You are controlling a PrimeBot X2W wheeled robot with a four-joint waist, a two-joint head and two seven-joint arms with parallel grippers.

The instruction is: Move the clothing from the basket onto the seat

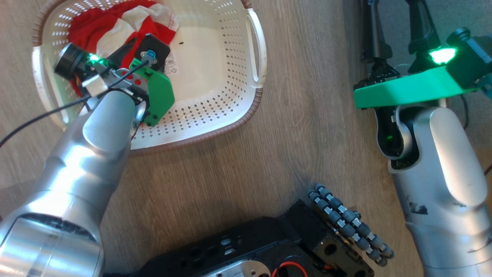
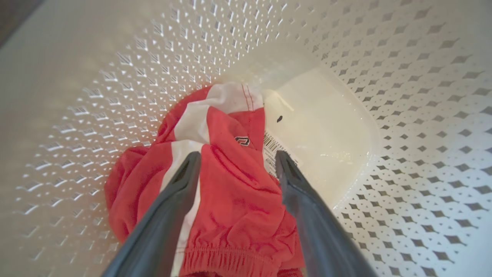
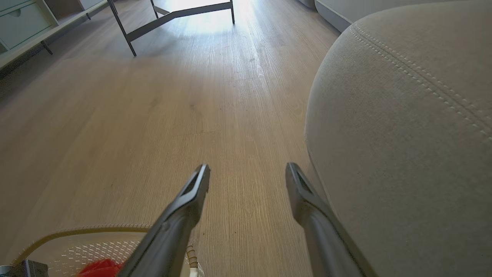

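Observation:
The clothing (image 2: 230, 192), bright red with white stripes, lies bunched in one corner of the cream basket (image 1: 226, 111). My left gripper (image 2: 236, 157) hangs open just over this pile, one finger on each side of a red fold, with nothing pinched. From the head, my left arm (image 1: 103, 127) reaches down into the basket beside the clothing (image 1: 115, 27), its fingers hidden under the wrist. My right gripper (image 3: 248, 169) stands open and empty above the wood floor, close to the left side of the grey seat (image 3: 403, 127). A label sticker (image 2: 271, 148) shows on the basket floor.
The basket stands on a wood floor (image 1: 292, 146). My dark base with its roller wheel (image 1: 346, 223) sits at the bottom of the head view. Far across the floor stand a metal frame (image 3: 173, 15) and a low cabinet (image 3: 23, 23).

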